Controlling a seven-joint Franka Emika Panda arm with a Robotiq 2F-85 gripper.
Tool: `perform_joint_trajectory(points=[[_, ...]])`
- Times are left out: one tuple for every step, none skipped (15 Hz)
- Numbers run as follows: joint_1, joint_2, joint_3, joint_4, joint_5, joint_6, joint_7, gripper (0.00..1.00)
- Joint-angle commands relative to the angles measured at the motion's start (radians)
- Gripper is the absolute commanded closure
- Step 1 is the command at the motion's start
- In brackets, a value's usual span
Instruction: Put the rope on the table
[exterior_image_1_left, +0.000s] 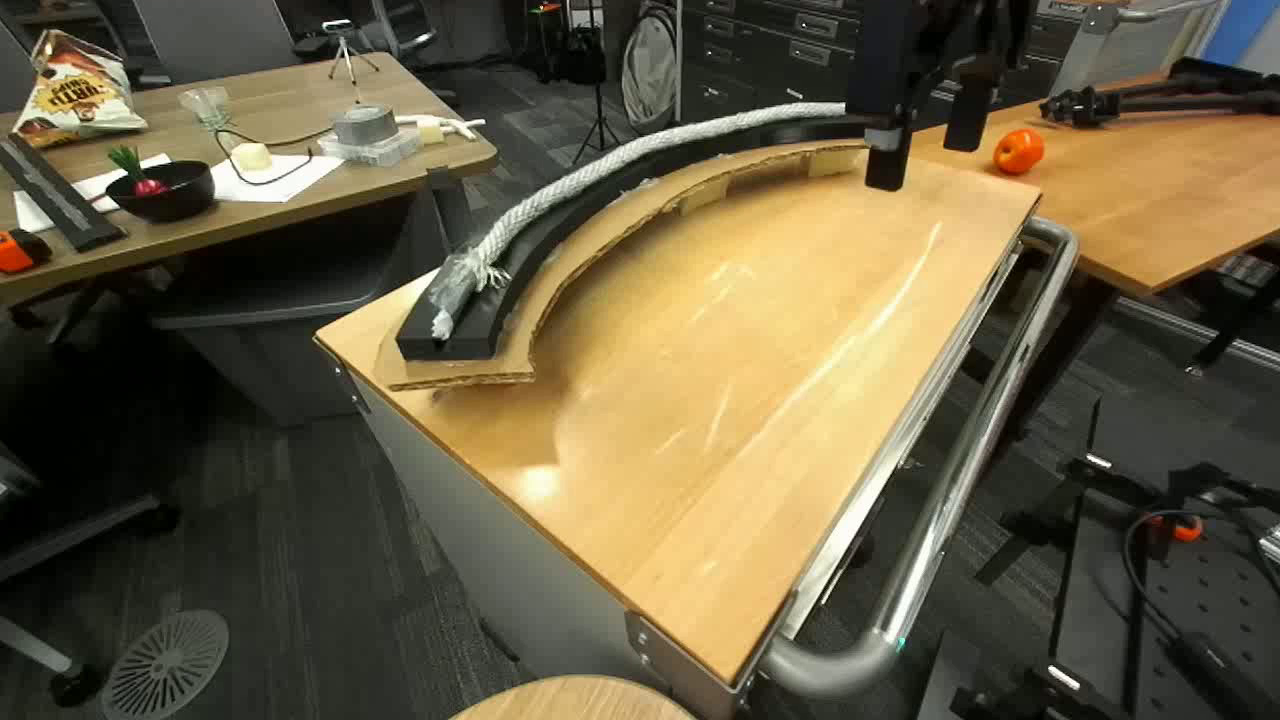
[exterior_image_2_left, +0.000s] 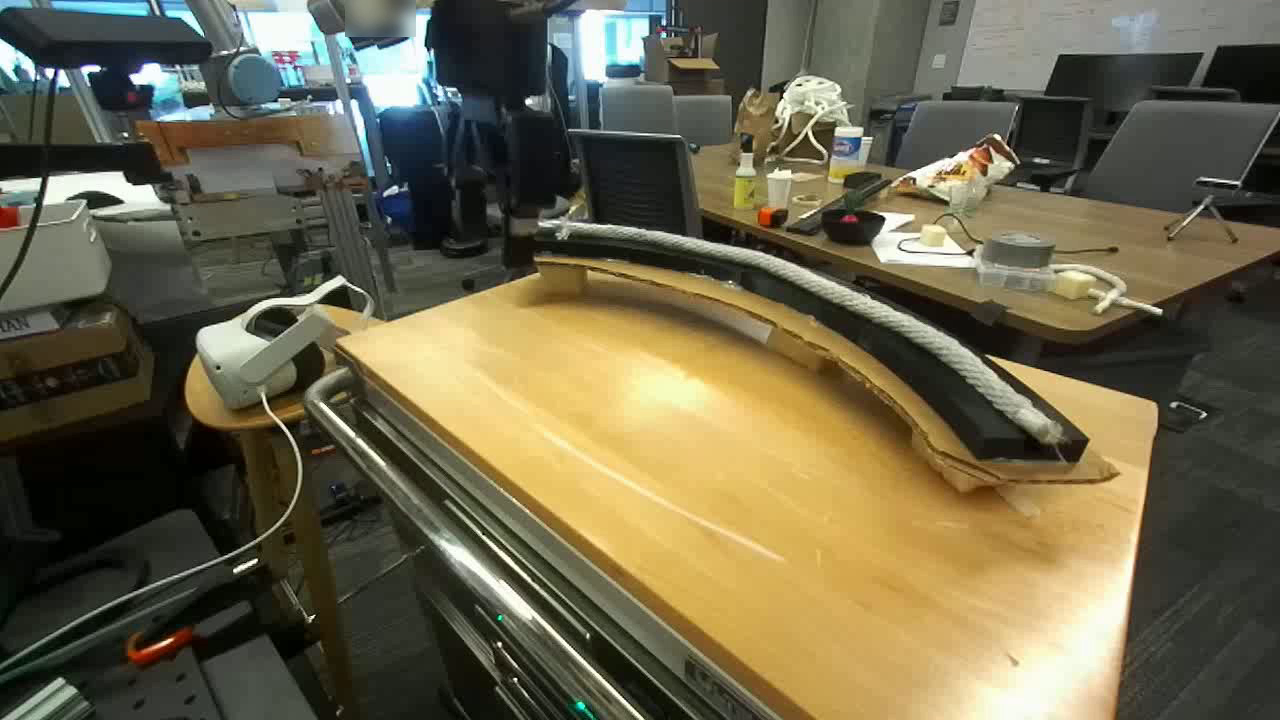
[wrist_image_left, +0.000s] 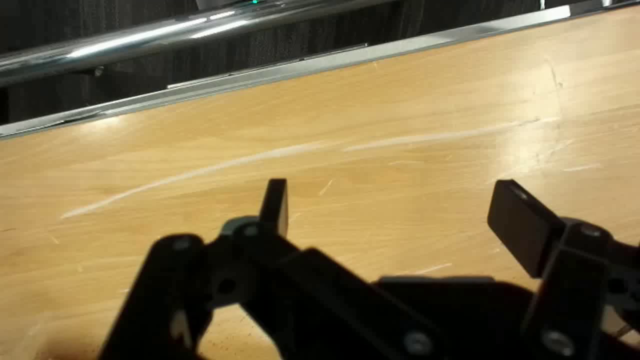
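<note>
The rope (exterior_image_1_left: 640, 152) is a thick grey-white cord lying in a curve along the black arc-shaped track (exterior_image_1_left: 565, 228). The rope (exterior_image_2_left: 860, 302) and track (exterior_image_2_left: 945, 402) show in both exterior views. The track rests on curved cardboard (exterior_image_1_left: 618, 218) on the light-wood table (exterior_image_1_left: 760, 350). One rope end is frayed, with clear tape near it. In an exterior view my gripper (exterior_image_1_left: 925, 148) is above the table near the track's far end and hides that rope end. In the wrist view my gripper (wrist_image_left: 387, 200) is open and empty over bare tabletop (wrist_image_left: 350, 110); the rope is out of view there.
A metal tube rail (exterior_image_1_left: 955, 500) runs along one table edge. A wooden desk with an orange object (exterior_image_1_left: 1018, 151) adjoins one end. A cluttered wooden desk (exterior_image_1_left: 420, 85) stands behind the track. A white headset (exterior_image_2_left: 265, 355) rests on a stool beside the table.
</note>
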Motion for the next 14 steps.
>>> perform_joint_trajectory(points=[[0.006, 0.001, -0.006, 0.004, -0.001, -0.001, 0.001, 0.00], [0.006, 0.001, -0.006, 0.008, -0.001, -0.001, 0.001, 0.00], [0.006, -0.001, -0.006, 0.011, -0.001, -0.001, 0.001, 0.00], [0.006, -0.001, -0.006, 0.013, -0.001, -0.001, 0.001, 0.00], [0.006, -0.001, -0.006, 0.013, -0.001, -0.001, 0.001, 0.00], [0.006, 0.001, -0.006, 0.011, -0.001, -0.001, 0.001, 0.00], [0.006, 0.002, -0.006, 0.009, -0.001, -0.001, 0.001, 0.00], [0.006, 0.003, -0.006, 0.009, -0.001, -0.001, 0.001, 0.00], [0.015, 0.003, 0.005, 0.031, -0.031, -0.012, -0.027, 0.00], [0.025, -0.002, 0.017, 0.047, -0.073, -0.028, -0.073, 0.00], [0.036, -0.020, 0.027, 0.061, -0.092, -0.059, -0.086, 0.00], [0.047, -0.034, 0.036, 0.075, -0.111, -0.089, -0.109, 0.00], [0.063, -0.036, 0.054, 0.119, -0.136, -0.140, -0.112, 0.00], [0.082, -0.037, 0.073, 0.161, -0.152, -0.183, -0.123, 0.00]])
